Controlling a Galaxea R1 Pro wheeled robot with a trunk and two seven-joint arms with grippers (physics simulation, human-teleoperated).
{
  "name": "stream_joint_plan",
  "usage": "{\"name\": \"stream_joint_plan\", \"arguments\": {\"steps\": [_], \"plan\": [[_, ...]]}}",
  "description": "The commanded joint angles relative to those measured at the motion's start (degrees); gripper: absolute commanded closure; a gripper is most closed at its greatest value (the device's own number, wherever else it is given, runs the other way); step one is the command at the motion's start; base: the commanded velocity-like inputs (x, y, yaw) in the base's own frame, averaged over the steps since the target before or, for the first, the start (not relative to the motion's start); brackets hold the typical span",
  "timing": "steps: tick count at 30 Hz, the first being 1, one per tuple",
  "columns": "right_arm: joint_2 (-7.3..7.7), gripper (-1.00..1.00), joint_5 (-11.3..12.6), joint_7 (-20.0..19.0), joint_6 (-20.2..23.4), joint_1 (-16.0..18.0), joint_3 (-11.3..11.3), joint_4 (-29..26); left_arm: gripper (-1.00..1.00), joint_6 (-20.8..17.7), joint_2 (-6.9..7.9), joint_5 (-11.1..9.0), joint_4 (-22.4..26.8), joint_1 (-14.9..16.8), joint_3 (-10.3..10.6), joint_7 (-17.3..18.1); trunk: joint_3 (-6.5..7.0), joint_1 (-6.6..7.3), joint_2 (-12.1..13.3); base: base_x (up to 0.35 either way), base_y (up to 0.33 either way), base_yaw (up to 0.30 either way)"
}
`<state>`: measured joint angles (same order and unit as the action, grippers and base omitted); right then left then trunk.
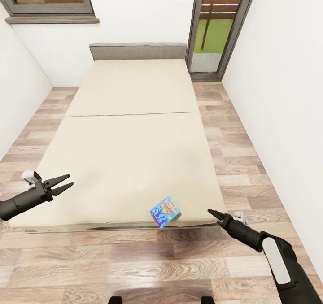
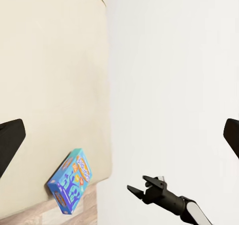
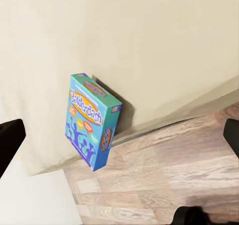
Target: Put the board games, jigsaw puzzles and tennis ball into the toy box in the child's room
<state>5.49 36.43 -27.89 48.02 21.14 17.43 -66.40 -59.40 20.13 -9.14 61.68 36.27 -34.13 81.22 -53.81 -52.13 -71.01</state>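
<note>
— Board game (image 1: 165,211): where?
— Blue printed box, flat on the beige mattress at the near edge of the bed (image 1: 130,129), one corner jutting past the edge over the wood-plank floor (image 1: 148,259). Toward the robot's right of the near edge. Same box seen from the left wrist (image 2: 70,180) and from the right wrist (image 3: 91,120), cover facing up, "Balderdash" legible on the lid.
— And the hands?
— Left hand (image 1: 62,183): fingers spread, nothing between them, hanging over the near left part of the mattress, well apart from the box. Right hand (image 1: 214,214): just off the bed's near right corner, above the floor, near the box but not touching. Both fingers, wrist and forearm visible from the head; spread or pressed together, cannot tell there. From the left wrist, same hand (image 2: 139,186) looks parted, two dark prongs with a gap, nothing held.
— Farther back?
— Bare mattress with a seam across the middle, then the low grey headboard (image 1: 138,51) against the white wall. Dark-framed window (image 1: 49,1) up left, tall dark-framed glass door (image 1: 218,28) up right, green visible through it.
</note>
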Motion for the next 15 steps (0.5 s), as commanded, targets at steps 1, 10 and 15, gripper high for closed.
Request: {"name": "stream_joint_plan", "arguments": {"steps": [1,10,15], "plan": [[-0.35,-1.00,0.1,-0.4,0.2,0.0,0.2,-0.1,-1.00,-0.6,0.00,0.0,0.0,0.0,0.0,0.2,-0.03,0.00,0.0,0.000,0.000,0.000],[-1.69,-1.00,1.4,-1.7,-0.4,0.0,0.5,-0.2,-1.00,-0.6,0.00,0.0,0.1,0.0,-0.1,0.2,-0.03,0.00,0.0,-0.122,0.000,0.000],[-1.77,-1.00,1.5,-1.8,-0.5,0.0,0.5,-0.2,-1.00,-0.6,0.00,0.0,0.1,0.0,-0.1,0.2,-0.03,0.00,0.0,-0.076,0.000,0.000]]}}
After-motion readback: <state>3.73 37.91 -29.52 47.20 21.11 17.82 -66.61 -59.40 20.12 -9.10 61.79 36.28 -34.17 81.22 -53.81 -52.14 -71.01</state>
